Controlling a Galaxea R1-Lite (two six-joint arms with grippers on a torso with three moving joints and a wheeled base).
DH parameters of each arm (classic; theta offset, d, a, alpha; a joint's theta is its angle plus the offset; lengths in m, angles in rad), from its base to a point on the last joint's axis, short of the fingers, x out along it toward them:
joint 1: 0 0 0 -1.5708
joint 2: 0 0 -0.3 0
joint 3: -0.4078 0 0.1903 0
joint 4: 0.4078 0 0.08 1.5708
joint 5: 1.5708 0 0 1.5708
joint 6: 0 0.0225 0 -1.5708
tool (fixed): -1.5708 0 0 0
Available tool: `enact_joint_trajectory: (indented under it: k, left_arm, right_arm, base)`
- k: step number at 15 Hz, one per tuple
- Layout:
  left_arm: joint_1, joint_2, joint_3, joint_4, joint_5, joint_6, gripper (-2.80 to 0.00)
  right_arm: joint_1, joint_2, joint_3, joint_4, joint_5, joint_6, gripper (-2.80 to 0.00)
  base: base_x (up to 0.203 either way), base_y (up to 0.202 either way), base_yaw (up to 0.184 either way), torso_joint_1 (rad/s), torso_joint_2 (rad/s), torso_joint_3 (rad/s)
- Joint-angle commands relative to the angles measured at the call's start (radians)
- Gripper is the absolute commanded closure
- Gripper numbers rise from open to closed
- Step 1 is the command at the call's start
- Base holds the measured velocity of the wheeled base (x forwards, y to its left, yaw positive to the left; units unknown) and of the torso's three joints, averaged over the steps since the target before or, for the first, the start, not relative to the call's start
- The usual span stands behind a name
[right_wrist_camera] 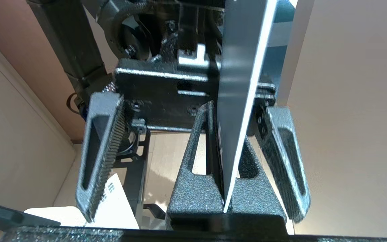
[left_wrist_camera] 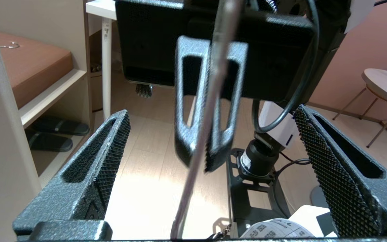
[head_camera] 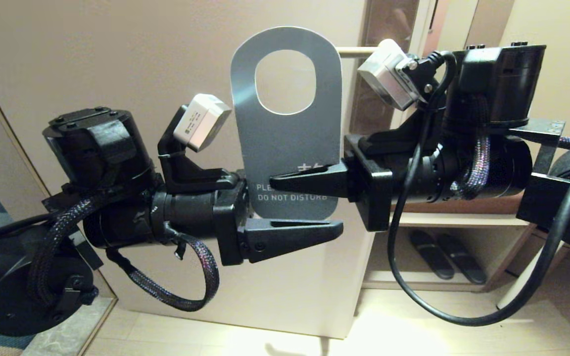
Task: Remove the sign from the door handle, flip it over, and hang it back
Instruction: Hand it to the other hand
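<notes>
At the centre of the head view the flat blue-grey "DO NOT DISTURB" sign (head_camera: 285,143) with its big oval hole stands upright, clamped near its lower end by the black right gripper (head_camera: 290,182), while the black left gripper (head_camera: 309,217), fingers spread, straddles its lower edge.
</notes>
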Motion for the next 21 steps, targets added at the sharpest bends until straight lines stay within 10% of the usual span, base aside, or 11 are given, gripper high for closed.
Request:
enact_joint_trajectory:
  k: [1,21]
  left_arm:
    - [-0.001,0.005,0.0,-0.004,-0.005,-0.001,-2.8]
    - [0.06,-0.009,0.011,-0.004,-0.002,-0.011,-2.8]
  right_arm:
    - [0.0,0.0,-0.002,-0.003,0.006,0.0,0.0]
    - [-0.018,0.002,0.003,-0.005,0.004,-0.001,0.0]
  base:
    - [0.0,0.0,0.0,0.0,0.0,0.0]
    - [0.0,0.0,0.0,0.0,0.0,0.0]
